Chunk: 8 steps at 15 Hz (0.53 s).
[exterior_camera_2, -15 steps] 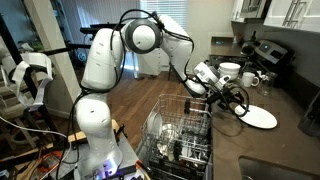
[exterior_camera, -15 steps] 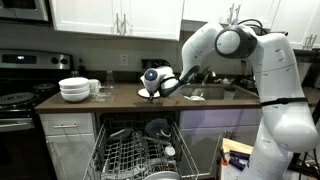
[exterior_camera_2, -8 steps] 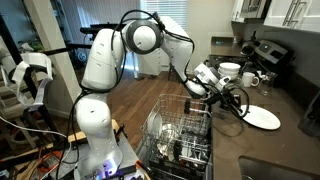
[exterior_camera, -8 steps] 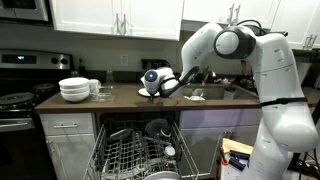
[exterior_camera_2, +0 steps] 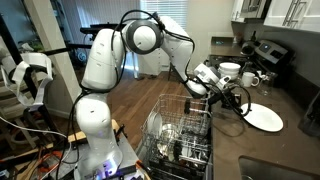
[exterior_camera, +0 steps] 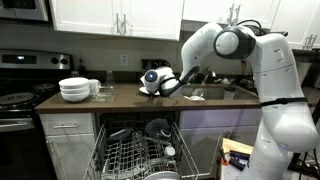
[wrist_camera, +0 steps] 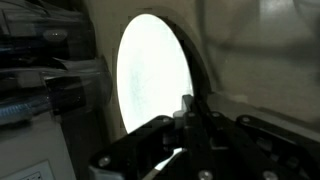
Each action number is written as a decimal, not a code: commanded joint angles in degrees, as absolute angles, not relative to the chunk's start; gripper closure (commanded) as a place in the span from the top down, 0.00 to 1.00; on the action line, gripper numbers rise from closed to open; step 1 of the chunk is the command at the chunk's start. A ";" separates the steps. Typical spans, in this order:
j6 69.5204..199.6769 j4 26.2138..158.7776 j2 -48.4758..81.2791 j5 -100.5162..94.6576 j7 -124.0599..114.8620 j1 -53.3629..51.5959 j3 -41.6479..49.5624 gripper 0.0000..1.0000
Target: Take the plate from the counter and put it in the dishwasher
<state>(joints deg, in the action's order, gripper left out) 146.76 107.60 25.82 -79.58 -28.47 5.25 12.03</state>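
The white plate (exterior_camera_2: 264, 118) lies on the dark counter (exterior_camera_2: 290, 150) beside the open dishwasher (exterior_camera_2: 180, 135). My gripper (exterior_camera_2: 243, 105) reaches to the plate's near rim. In the wrist view the plate (wrist_camera: 152, 75) shows as a bright oval, and the gripper (wrist_camera: 185, 112) has its dark fingers pressed together over the rim, shut on the plate. In an exterior view the gripper (exterior_camera: 150, 88) sits low over the counter (exterior_camera: 120, 97) above the dishwasher (exterior_camera: 140, 150), and it hides most of the plate there.
A stack of white bowls (exterior_camera: 74, 89) and mugs (exterior_camera: 98, 87) stand further along the counter, towards the black stove (exterior_camera: 20, 100). The sink (exterior_camera: 215, 92) lies under my arm. Dark dishes (exterior_camera: 157, 128) sit in the pulled-out wire rack.
The jaws have closed onto the plate's rim. The plate has shifted slightly on the counter. The arm has hardly moved.
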 commanded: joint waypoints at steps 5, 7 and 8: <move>140.78 109.74 22.83 -85.31 -32.33 4.06 10.60 0.02; 138.63 110.31 22.17 -87.43 -33.67 3.44 10.11 0.02; 137.77 110.60 21.97 -88.35 -34.26 3.33 9.74 0.02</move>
<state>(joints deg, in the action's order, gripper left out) 141.07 108.02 24.92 -84.08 -31.01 4.07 10.63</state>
